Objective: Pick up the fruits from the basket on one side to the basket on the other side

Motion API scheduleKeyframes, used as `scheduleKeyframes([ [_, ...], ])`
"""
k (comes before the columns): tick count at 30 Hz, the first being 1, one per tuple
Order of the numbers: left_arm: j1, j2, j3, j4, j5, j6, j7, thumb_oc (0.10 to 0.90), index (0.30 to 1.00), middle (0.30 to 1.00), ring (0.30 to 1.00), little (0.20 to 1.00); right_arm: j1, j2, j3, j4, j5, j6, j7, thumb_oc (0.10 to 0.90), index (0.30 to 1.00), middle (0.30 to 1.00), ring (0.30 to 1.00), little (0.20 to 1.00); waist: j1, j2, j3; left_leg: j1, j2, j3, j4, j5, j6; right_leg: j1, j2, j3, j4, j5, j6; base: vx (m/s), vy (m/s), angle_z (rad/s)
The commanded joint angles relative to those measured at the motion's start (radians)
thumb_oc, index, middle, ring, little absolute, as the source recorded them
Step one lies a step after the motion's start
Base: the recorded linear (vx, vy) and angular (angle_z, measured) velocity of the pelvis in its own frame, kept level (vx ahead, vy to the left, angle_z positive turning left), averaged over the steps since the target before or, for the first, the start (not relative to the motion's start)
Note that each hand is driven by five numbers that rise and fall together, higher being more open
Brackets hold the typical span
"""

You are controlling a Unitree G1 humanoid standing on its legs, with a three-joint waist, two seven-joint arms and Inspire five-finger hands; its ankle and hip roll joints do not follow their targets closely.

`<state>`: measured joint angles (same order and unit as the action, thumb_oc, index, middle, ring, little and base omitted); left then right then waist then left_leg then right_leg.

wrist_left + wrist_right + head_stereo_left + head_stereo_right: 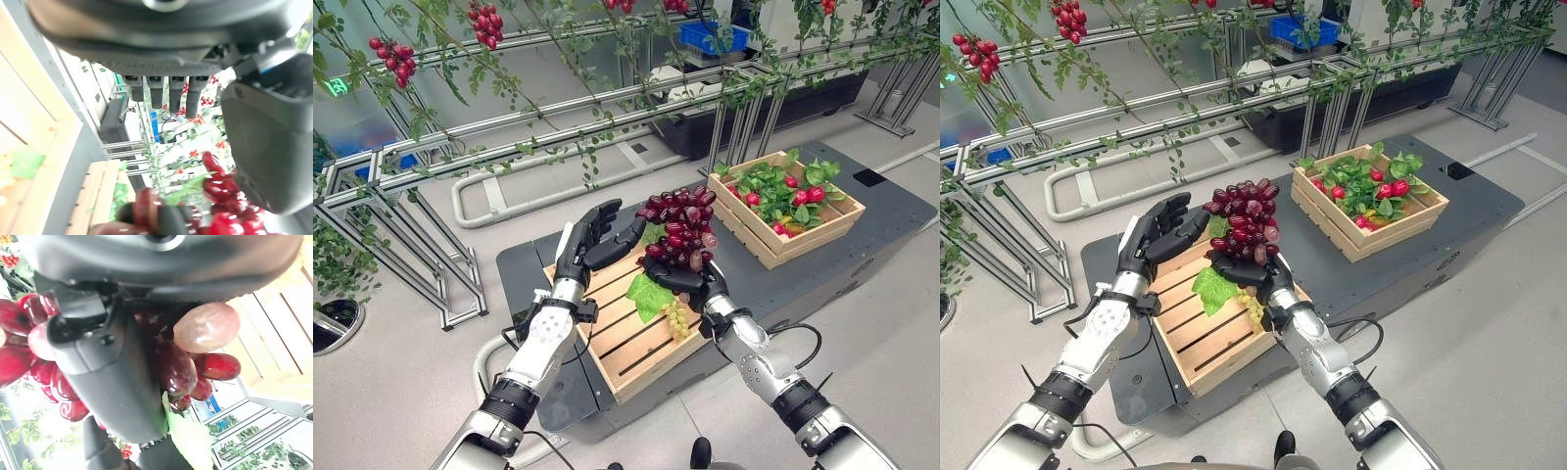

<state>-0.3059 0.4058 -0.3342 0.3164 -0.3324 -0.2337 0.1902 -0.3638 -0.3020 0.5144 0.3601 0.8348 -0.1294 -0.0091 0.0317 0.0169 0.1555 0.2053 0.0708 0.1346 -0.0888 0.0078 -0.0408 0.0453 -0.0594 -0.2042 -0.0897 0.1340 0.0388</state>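
Observation:
A bunch of dark red grapes (680,225) with a green leaf is held up above the near wooden basket (626,343). My right hand (690,279) is shut on the bunch from below; the right wrist view shows the thumb (112,367) wrapped across the red grapes (195,352). My left hand (597,240) hovers open just left of the bunch, fingers straight, not touching it. A small bunch of green grapes (677,318) and a leaf (646,294) lie in the near basket. The far basket (790,206) on the right holds leaves and red fruits.
Both baskets stand on a dark grey platform (891,211). A metal frame (558,127) with hanging vines and red berry clusters (391,57) runs behind and to the left. A blue crate (710,37) sits far back.

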Motion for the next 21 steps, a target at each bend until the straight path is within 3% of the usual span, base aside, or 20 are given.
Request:
scheduleKeyframes([
  [1,-0.087,0.030,0.014,0.047,0.071,-0.130,0.024,0.800,0.900,0.900,0.900,0.900,-0.048,0.059,-0.105,-0.075,0.034,-0.173,0.028,0.400,0.300,0.300,0.300,0.300,-0.004,-0.010,-0.107,-0.031,-0.009,-0.003,0.002,-0.087,0.002,0.128,-0.020,-0.018,0.002,-0.208,0.015,0.01,0.011,-0.04],
  [10,-0.052,-0.008,0.067,0.089,-0.030,-0.161,0.107,0.800,0.900,0.900,0.900,0.900,-0.017,0.059,-0.133,-0.067,0.006,-0.201,0.018,0.400,0.300,0.300,0.300,0.300,-0.017,-0.009,-0.101,-0.024,-0.004,0.009,0.002,-0.090,0.000,0.125,-0.017,-0.002,0.002,-0.206,0.016,0.00,0.004,-0.02],
  [21,0.134,-0.098,0.094,0.080,-0.227,-0.122,-0.055,0.800,0.900,0.900,0.900,0.900,0.176,0.012,-0.286,-0.136,-0.126,-0.270,-0.033,0.400,0.300,0.300,0.300,0.300,-0.053,-0.018,-0.081,-0.011,0.004,0.045,0.002,-0.107,0.011,0.112,-0.009,0.044,0.002,-0.198,0.027,-0.01,0.006,-0.09],
])
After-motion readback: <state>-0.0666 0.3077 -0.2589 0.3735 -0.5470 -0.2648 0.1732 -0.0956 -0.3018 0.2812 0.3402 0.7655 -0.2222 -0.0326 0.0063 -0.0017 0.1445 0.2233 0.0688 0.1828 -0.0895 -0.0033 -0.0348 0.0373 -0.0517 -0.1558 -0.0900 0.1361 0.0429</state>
